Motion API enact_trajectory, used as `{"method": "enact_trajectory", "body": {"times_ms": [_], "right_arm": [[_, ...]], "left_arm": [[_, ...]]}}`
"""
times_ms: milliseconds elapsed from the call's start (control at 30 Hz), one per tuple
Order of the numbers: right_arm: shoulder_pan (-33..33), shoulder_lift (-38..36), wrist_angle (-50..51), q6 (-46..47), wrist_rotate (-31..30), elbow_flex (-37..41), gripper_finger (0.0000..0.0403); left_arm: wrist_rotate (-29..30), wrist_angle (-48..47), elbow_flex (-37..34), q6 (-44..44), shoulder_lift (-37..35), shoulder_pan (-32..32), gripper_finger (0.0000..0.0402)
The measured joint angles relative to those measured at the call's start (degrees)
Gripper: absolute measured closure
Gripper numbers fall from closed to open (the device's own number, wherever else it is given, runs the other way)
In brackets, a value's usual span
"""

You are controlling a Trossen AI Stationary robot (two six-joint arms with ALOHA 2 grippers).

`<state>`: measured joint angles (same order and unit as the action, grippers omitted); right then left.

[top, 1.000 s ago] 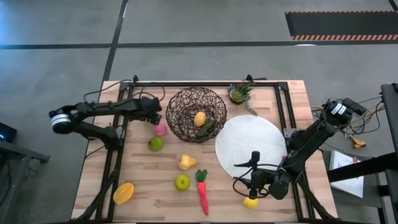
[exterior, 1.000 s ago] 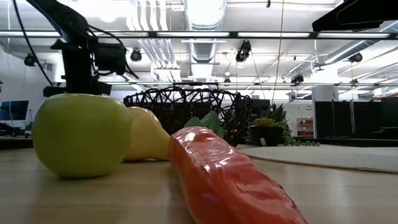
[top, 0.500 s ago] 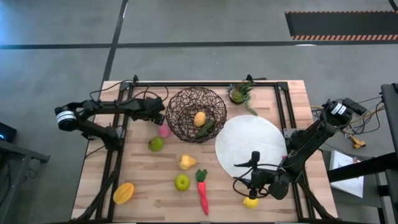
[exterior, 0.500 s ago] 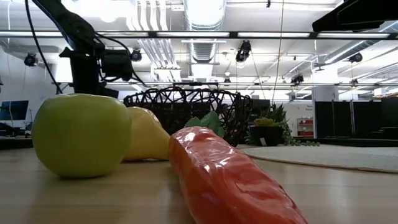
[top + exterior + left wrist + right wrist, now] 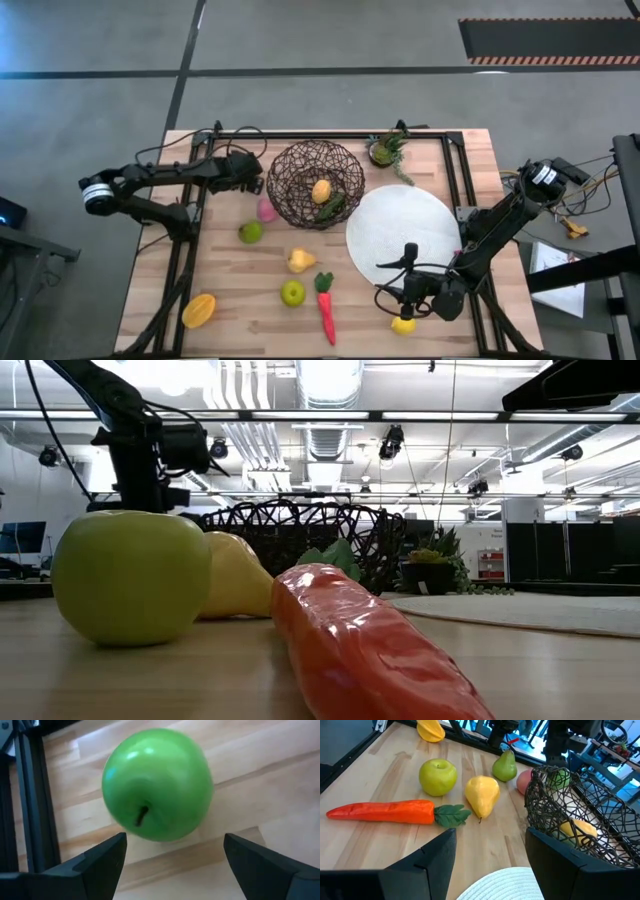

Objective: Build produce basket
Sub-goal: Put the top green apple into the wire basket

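Left hand point(image 5: 252, 170) shifted, basket point(image 5: 315, 183) holds lemon point(image 5: 321, 190)

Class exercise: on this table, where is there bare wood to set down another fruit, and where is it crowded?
Free: the front strip between the orange piece and the carrot, and the back right corner beyond the potted plant. Crowded: between the basket, pear and plate.

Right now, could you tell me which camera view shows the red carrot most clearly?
The right wrist view: the carrot lies whole on the table, leaves included. The high view shows the carrot whole but tiny. The low view shows the carrot end-on, cropped. The left wrist view misses it.
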<state>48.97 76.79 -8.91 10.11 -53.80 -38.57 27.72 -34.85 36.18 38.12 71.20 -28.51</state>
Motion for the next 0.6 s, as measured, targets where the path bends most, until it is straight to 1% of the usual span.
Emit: {"method": "enact_trajectory", "body": {"times_ms": [100, 300, 600], "right_arm": [[0.00, 0.00, 0.00, 0.00, 0.00, 0.00, 0.0179], [0.00, 0.00, 0.00, 0.02, 0.00, 0.00, 0.0179], [0.00, 0.02, 0.00, 0.20, 0.00, 0.02, 0.0179]], "left_arm": [[1.54, 0.40, 0.23, -1.34, -0.07, -0.02, 0.0086], [1.71, 1.95, 0.34, -4.29, -0.73, -1.10, 0.0086], [1.25, 3.52, 0.68, -8.98, -4.87, -4.79, 0.0082]]}}
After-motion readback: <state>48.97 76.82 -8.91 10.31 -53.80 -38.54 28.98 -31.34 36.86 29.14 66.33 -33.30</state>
